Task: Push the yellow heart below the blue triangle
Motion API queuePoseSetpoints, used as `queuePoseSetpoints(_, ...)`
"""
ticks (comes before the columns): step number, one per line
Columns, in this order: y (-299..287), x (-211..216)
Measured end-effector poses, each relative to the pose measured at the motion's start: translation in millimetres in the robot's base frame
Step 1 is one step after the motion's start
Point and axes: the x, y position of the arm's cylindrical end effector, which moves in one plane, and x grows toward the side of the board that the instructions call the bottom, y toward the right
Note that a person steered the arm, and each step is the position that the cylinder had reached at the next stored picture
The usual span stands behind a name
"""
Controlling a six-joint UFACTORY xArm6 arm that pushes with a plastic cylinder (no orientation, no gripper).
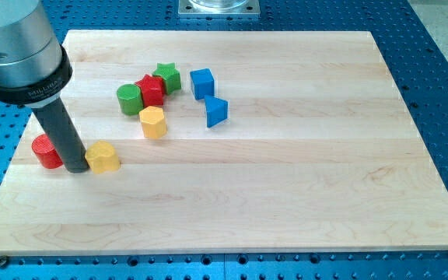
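At the view's far left a red cylinder [47, 152] sits near the counter's [286, 202] edge, partly hidden behind the dark rod. My tip [76, 168] rests on the counter between that cylinder and the yellow heart [103, 157], touching or all but touching the heart's left side. There is no gripper here to spread or close, only the rod.

Further right and toward the view's top is a tight cluster: a green cylinder [130, 99], a red block [152, 90] pressed against it, and a green star [167, 76] just behind. Below the cluster stands a yellow hexagon [153, 122]. Right of these are a blue cube [201, 82] and, just below it, the blue triangle [217, 112].

The heart lies well apart from the triangle, down and to the view's left of it, so the task looks barely begun: this appears to be the opening of the push, with my tip set behind the heart.

The next move calls for a long shove toward the view's right, keeping roughly to the heart's present row so that it passes under the hexagon without clipping it. The heart should end directly beneath the triangle. Pushing off-centre could spin the heart away from my tip, so the contact may need resetting along the way.
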Motion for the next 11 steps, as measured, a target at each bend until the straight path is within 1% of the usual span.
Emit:
queuePoseSetpoints(1, 39, 0)
queuePoseSetpoints(2, 99, 2)
queuePoseSetpoints(3, 127, 2)
queuePoseSetpoints(5, 122, 1)
queuePoseSetpoints(6, 116, -16)
queuePoseSetpoints(8, 171, -21)
queuePoseSetpoints(10, 169, -21)
queuePoseSetpoints(11, 140, -13)
